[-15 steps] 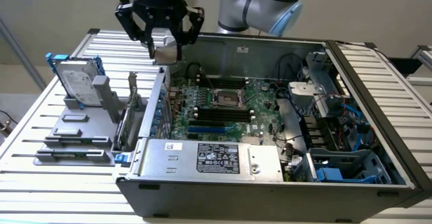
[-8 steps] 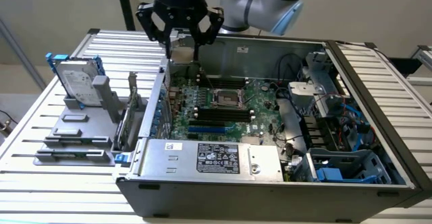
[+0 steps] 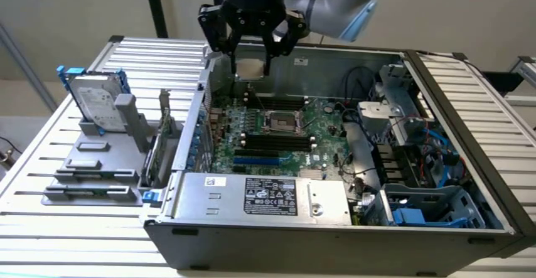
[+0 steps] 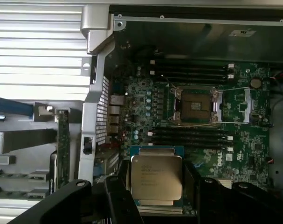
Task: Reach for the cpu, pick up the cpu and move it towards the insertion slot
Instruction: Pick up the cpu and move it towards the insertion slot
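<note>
We see the gripper (image 3: pixel 251 55) pinching the cpu (image 4: pixel 156 179), a flat square chip with a matte tan-bronze lid and blue-green rim, between its black fingers (image 4: pixel 120 200). It hangs in open air above the green motherboard (image 4: pixel 253 149), well apart from the insertion slot (image 4: pixel 196 106), whose shiny metal frame rings a dark centre.

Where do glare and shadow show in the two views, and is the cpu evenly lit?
Exterior view: the cpu, held between the fingers of the gripper, looks pale against the dark case wall; a blue light glows on the gripper body. Wrist view: the cpu has a soft, even sheen with no hard glare; the insertion slot glints along its metal frame, and the ribbed table is brightest.
</note>
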`<state>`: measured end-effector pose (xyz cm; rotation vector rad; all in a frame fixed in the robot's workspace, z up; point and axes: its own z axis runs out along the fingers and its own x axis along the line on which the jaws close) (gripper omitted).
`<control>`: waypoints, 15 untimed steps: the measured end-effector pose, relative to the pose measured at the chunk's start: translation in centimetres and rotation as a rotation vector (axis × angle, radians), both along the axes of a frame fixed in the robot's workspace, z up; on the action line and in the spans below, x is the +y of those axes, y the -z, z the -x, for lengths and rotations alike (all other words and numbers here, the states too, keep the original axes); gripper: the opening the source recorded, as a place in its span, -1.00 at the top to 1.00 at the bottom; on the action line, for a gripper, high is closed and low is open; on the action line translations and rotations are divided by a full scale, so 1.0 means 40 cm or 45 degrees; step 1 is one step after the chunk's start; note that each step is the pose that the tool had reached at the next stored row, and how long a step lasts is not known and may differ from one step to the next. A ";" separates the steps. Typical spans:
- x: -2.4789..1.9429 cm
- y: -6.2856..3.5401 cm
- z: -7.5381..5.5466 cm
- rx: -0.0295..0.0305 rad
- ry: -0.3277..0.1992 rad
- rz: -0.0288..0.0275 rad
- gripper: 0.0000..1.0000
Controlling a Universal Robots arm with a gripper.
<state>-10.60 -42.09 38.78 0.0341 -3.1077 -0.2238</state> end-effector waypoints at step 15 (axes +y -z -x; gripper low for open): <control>0.100 0.004 -0.111 -0.0012 0.000 0.0203 -0.09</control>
